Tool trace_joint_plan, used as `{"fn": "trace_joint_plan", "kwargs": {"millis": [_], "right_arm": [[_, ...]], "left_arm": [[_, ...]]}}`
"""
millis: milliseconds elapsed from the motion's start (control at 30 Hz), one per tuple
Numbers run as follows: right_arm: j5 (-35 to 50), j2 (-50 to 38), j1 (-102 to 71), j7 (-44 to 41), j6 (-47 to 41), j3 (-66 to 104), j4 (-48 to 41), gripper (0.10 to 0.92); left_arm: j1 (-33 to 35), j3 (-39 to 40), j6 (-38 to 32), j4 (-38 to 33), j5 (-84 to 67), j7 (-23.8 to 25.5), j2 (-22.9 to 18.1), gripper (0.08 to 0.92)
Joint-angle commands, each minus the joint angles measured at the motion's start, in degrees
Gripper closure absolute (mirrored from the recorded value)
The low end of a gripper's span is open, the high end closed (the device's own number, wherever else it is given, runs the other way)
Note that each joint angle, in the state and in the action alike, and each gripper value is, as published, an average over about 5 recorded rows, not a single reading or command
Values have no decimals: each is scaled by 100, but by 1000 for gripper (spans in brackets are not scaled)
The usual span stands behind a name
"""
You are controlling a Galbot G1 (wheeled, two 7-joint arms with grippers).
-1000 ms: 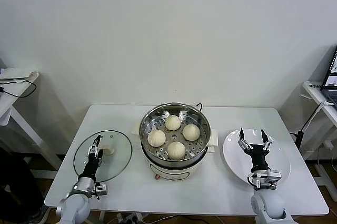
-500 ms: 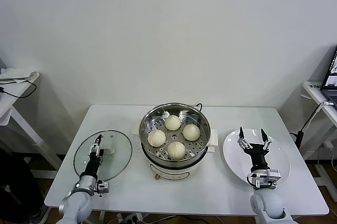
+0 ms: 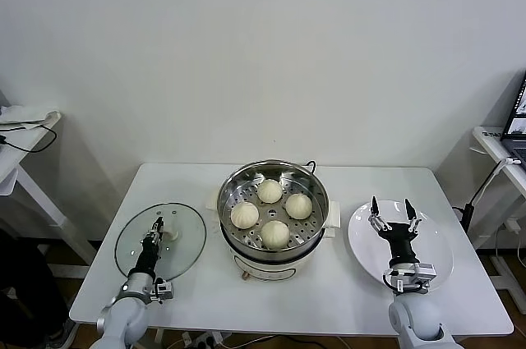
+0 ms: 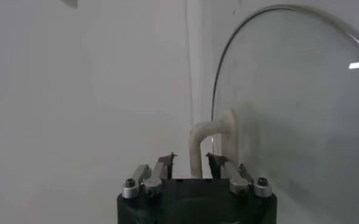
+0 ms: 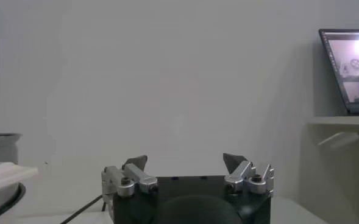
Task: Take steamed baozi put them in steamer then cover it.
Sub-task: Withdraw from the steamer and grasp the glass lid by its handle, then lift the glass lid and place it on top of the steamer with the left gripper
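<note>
The steamer (image 3: 316, 185) stands mid-table with its lid off. Four baozi lie on its perforated tray: one at the back (image 3: 269, 190), one to the right (image 3: 298, 205), one to the left (image 3: 244, 215), one at the front (image 3: 275, 234). The glass cover (image 3: 182, 250) lies flat on the table to the steamer's left. My left gripper (image 3: 157, 225) is low over it, half open, its fingers on either side of the cover's white handle (image 4: 213, 133) and closing on it. My right gripper (image 3: 391, 213) is open and empty above the white plate (image 3: 436, 260).
The plate holds nothing. A steamer side handle (image 3: 333, 219) juts toward the plate. A side table with a laptop (image 5: 350, 67) stands off to the right, another side table (image 3: 20, 131) off to the left. A cord (image 3: 311, 165) runs behind the steamer.
My left gripper has edged down and to the right over the cover, so that the white handle now stands between its fingers. The right arm has barely moved.
</note>
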Motion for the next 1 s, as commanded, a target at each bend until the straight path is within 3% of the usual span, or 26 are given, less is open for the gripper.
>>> {"fn": "trace_joint_plan", "kwargs": {"millis": [33, 167, 433, 800, 1000], "right_arm": [[-15, 10, -6, -2, 9, 8, 9, 203], [-26, 16, -1, -7, 18, 10, -3, 203], [-83, 73, -4, -14, 31, -41, -1, 203], [-73, 77, 3, -6, 27, 24, 19, 203], [-59, 60, -9, 2, 20, 81, 42, 203]], "left_arm": [[-44, 15, 13, 38, -58, -22, -31, 728], [-27, -16, -22, -21, -150, -116, -28, 800], [314, -370, -160, -874, -391, -412, 152, 803], [954, -911, -26, -3332, -758, -332, 442, 803], [1032, -281, 626, -4667, -899, 191, 582, 803]]}}
